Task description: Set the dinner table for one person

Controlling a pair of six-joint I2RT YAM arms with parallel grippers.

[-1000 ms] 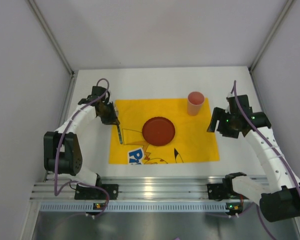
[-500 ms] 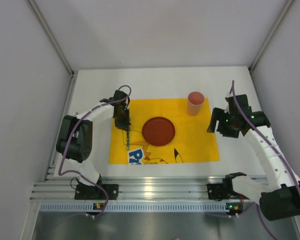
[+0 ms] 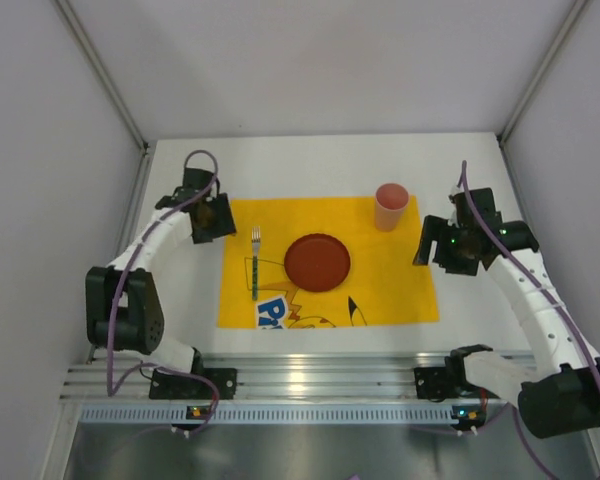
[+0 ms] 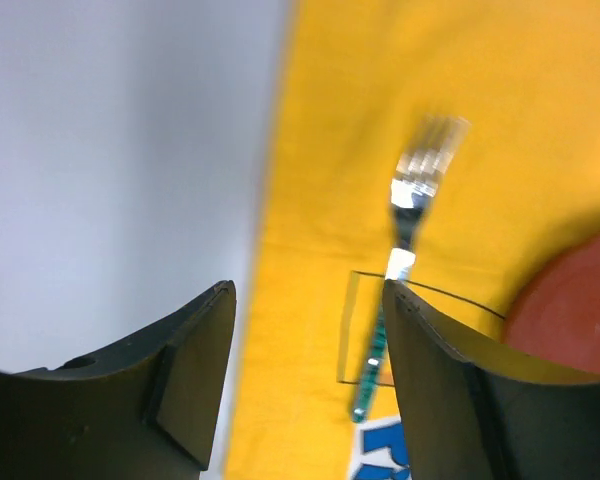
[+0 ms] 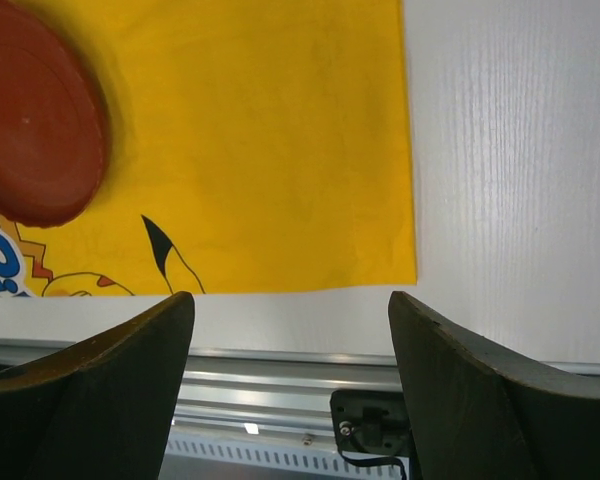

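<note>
Fork [image 3: 255, 262], laid on cloth [image 3: 390, 285] left of plate [image 3: 317, 262]: your left gripper [image 4: 308, 295] and right gripper [image 5: 291, 300] stood open, empty; you were likely best advised to lift the left clear without dragging cloth.

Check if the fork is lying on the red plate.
No, the fork lies flat on the yellow cloth, left of the red plate and apart from it.
</note>
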